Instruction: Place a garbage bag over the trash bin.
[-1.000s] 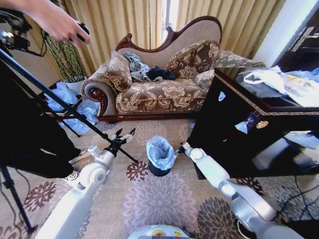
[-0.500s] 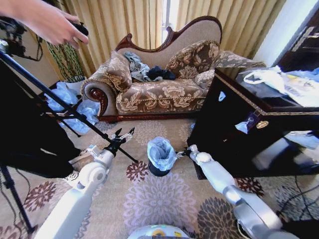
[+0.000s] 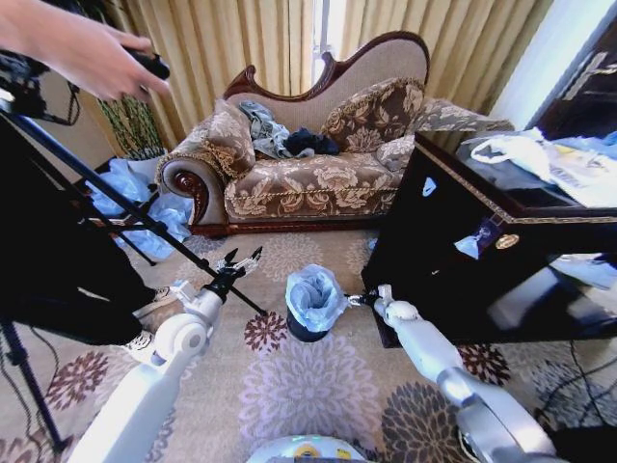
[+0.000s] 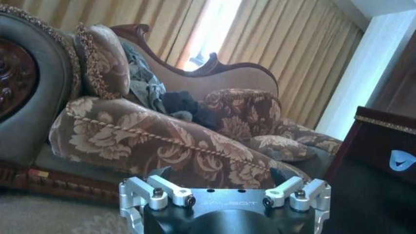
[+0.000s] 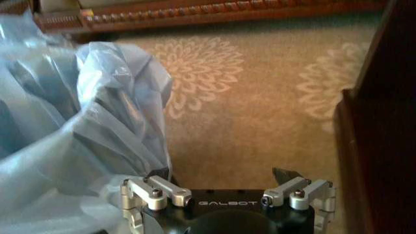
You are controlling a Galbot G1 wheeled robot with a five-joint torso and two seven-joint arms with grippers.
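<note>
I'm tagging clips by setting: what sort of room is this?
Probably a living room or hotel lounge: an ornate floral sofa, long gold curtains and a flower-patterned carpet under the trash bin.

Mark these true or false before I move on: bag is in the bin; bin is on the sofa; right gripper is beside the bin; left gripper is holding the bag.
1. The garbage bag sits in the trash bin. True.
2. The bin stands on the sofa. False: it stands on the carpet, in front of the sofa.
3. The right gripper is beside the bin. True.
4. The left gripper holds the bag. False: it is open, apart from it.
</note>
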